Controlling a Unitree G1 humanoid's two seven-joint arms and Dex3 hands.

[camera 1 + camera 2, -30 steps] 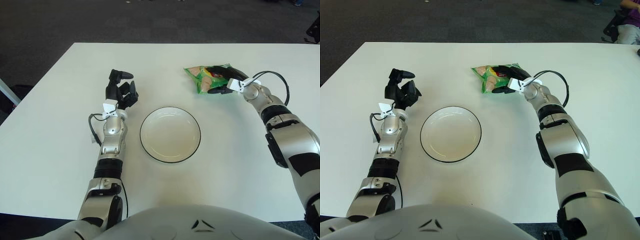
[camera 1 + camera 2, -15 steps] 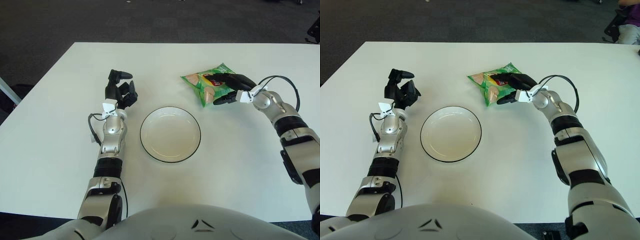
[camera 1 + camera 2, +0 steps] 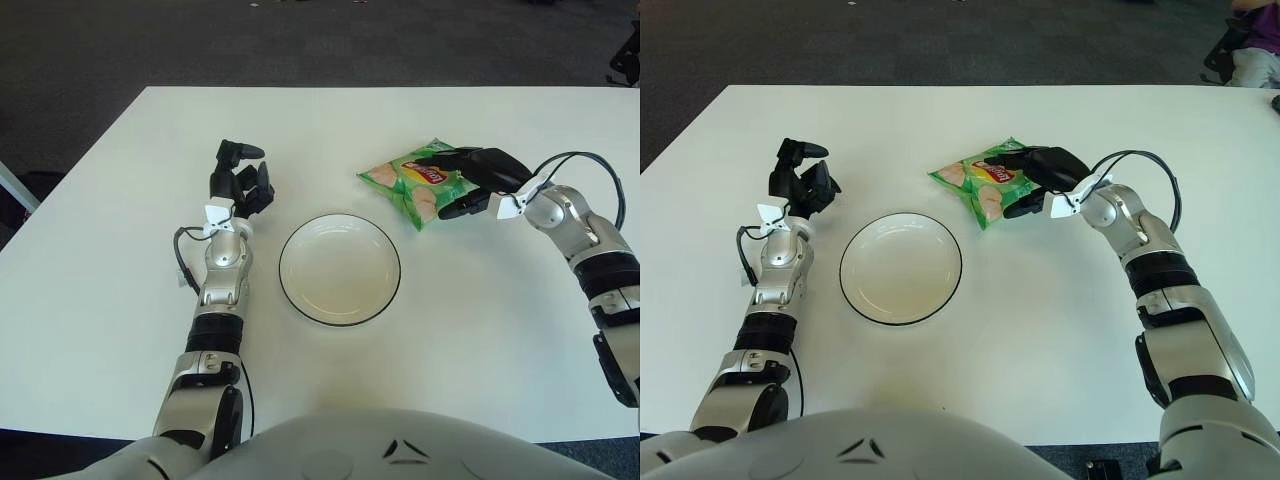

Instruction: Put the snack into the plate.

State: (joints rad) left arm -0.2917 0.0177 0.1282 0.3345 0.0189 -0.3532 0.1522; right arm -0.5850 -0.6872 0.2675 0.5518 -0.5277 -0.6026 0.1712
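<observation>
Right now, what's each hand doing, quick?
Left hand: fingers curled, holding nothing, left of the plate.
Right hand: open over the snack bag.

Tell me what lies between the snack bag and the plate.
Nothing but bare white table: the snack bag, partly under the right hand, shows up and right of the plate in the left eye view.

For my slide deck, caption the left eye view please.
Right hand open over the green snack bag beside the empty plate; left hand idle left of it.
</observation>
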